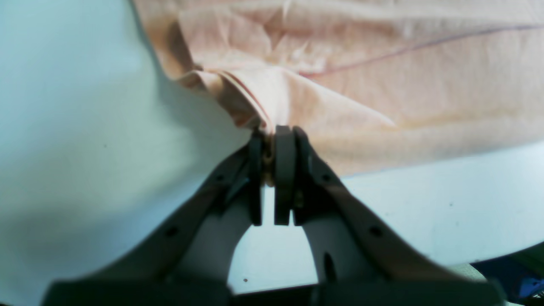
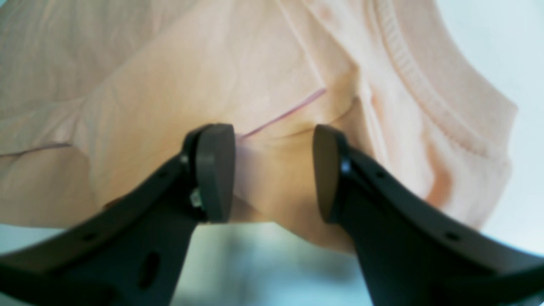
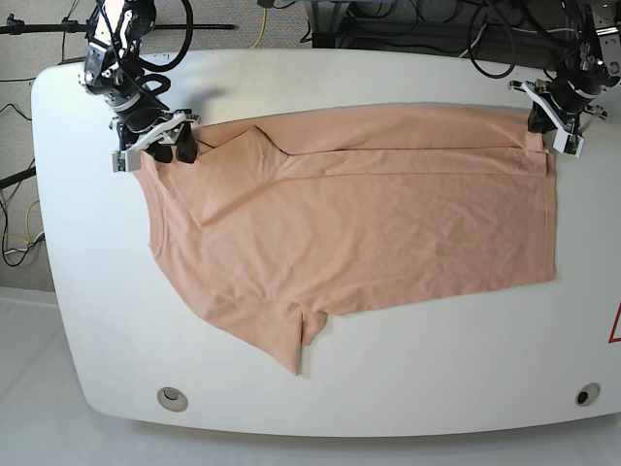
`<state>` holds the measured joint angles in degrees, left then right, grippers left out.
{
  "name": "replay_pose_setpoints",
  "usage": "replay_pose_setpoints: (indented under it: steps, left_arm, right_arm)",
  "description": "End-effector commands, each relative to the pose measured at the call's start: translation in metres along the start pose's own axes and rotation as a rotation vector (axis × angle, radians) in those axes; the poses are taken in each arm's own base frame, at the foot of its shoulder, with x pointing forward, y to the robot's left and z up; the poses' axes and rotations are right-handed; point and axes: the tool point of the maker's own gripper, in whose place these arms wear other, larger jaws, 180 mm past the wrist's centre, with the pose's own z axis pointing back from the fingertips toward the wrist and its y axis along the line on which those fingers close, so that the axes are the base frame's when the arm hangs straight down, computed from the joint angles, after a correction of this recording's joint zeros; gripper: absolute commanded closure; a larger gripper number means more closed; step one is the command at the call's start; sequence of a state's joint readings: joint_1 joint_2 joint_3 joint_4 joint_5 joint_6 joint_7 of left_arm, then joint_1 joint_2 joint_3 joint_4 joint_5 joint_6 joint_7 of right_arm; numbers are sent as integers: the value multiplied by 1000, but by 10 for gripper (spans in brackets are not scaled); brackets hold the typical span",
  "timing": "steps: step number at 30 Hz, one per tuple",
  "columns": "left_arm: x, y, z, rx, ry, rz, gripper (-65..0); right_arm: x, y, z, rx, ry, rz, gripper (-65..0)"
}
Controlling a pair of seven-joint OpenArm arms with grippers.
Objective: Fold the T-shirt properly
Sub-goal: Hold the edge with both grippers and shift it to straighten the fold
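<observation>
The peach T-shirt (image 3: 369, 223) lies spread on the white table (image 3: 437, 369), collar end to the left, with a strip along its far edge folded over. One short sleeve (image 3: 296, 340) points toward the front edge. My left gripper (image 1: 272, 131) is shut on a bunched corner of the T-shirt (image 1: 382, 85) at the far right (image 3: 543, 131). At the far left, my right gripper (image 2: 272, 170) stands open by the ribbed collar (image 2: 425, 97). Its pads (image 2: 214, 170) sit apart over the fabric, gripping nothing (image 3: 170, 150).
Bare white tabletop runs along the front and left of the shirt. Two round grommets (image 3: 173, 397) (image 3: 586, 394) sit near the front corners. Cables and stands (image 3: 388, 19) crowd the space behind the table's far edge.
</observation>
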<state>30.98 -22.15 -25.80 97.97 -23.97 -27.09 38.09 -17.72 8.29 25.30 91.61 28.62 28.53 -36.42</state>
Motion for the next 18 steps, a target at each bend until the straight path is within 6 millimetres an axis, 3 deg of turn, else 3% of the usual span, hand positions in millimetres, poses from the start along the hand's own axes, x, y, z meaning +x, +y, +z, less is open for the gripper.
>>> replay_pose_setpoints:
  steps: [1,18]
  left_arm:
    - [6,6,4,12,-16,-18,-4]
    - [5,4,1,8,-2,-16,0]
  right_arm:
    - [6,-5,1,-15,-5,18,-289]
    - [-28,6,9,3,47,-41,-292]
